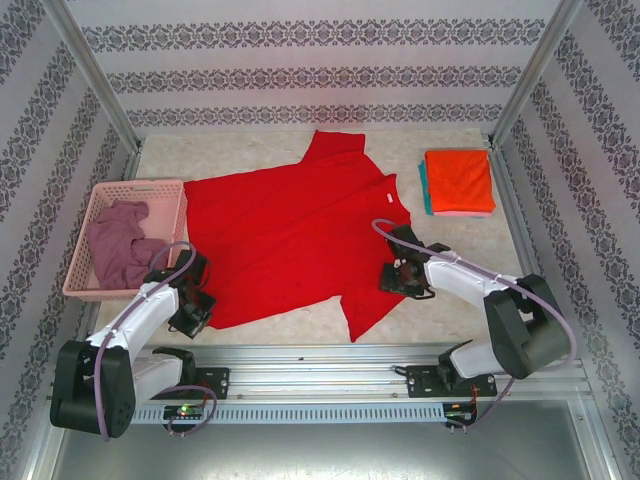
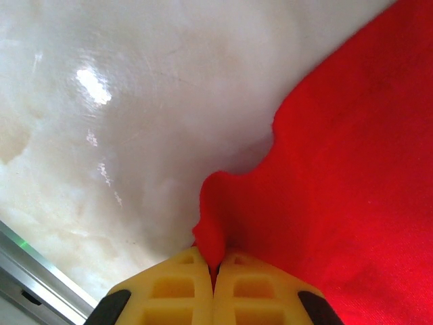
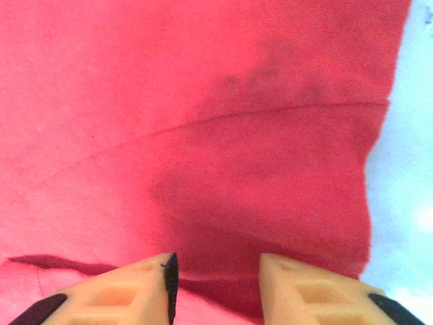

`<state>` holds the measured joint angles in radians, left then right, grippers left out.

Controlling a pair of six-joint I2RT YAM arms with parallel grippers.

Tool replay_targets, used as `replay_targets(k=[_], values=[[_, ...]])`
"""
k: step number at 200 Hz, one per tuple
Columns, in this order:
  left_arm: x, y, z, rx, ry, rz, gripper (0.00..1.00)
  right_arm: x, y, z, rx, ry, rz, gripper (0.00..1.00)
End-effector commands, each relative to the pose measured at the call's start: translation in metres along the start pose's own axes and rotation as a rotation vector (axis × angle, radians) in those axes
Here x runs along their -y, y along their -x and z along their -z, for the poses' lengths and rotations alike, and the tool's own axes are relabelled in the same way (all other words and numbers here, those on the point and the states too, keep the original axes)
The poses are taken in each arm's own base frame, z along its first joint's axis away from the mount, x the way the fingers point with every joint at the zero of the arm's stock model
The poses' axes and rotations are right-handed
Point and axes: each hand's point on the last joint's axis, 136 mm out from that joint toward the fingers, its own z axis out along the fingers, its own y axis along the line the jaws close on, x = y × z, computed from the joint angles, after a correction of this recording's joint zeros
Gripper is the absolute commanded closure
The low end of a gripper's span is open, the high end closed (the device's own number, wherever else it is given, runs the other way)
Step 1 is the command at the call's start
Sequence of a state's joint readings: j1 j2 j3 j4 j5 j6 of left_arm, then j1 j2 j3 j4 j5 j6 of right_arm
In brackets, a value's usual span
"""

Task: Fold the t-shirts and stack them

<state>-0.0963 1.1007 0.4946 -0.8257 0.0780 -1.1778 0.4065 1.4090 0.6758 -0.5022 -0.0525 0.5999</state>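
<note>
A bright red t-shirt (image 1: 290, 235) lies spread flat across the middle of the table. My left gripper (image 1: 195, 310) sits at its near left hem corner, shut on a pinch of the red cloth (image 2: 215, 230). My right gripper (image 1: 398, 278) hovers open over the shirt's near right side by the sleeve, red fabric (image 3: 216, 169) lying below its spread fingers (image 3: 298, 281). A folded orange t-shirt (image 1: 459, 180) lies on a folded teal t-shirt (image 1: 424, 188) at the back right. The dusty mauve t-shirt (image 1: 122, 245) is crumpled in the basket.
The pink lattice basket (image 1: 160, 190) stands at the left edge of the table. Patterned walls and metal frame posts close in the table on three sides. An aluminium rail (image 1: 320, 355) runs along the near edge.
</note>
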Motion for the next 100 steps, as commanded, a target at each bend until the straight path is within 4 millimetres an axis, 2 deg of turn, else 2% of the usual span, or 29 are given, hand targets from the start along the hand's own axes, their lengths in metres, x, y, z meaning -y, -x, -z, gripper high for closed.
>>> replay_targets(k=[1, 19, 31, 48, 68, 100], values=[[-0.001, 0.003, -0.008, 0.007, 0.004, -0.020, 1.00, 0.009, -0.010, 0.007, -0.035, -0.015, -0.051, 0.70], [-0.001, 0.003, -0.008, 0.011, 0.002, -0.021, 1.00, 0.015, -0.001, 0.020, 0.028, -0.034, -0.064, 0.70], [-0.001, 0.003, -0.008, 0.011, 0.002, -0.017, 1.00, 0.020, 0.007, 0.029, 0.079, -0.052, -0.077, 0.62], [0.000, 0.003, -0.008, 0.011, -0.001, -0.017, 1.00, 0.029, 0.013, 0.036, 0.114, -0.073, -0.109, 0.57], [0.000, 0.003, -0.008, 0.009, -0.001, -0.017, 1.00, 0.036, 0.009, 0.030, 0.085, -0.069, -0.154, 0.57], [0.001, 0.004, -0.007, 0.011, 0.000, -0.021, 1.00, 0.030, 0.000, 0.017, -0.003, -0.048, -0.204, 0.62]])
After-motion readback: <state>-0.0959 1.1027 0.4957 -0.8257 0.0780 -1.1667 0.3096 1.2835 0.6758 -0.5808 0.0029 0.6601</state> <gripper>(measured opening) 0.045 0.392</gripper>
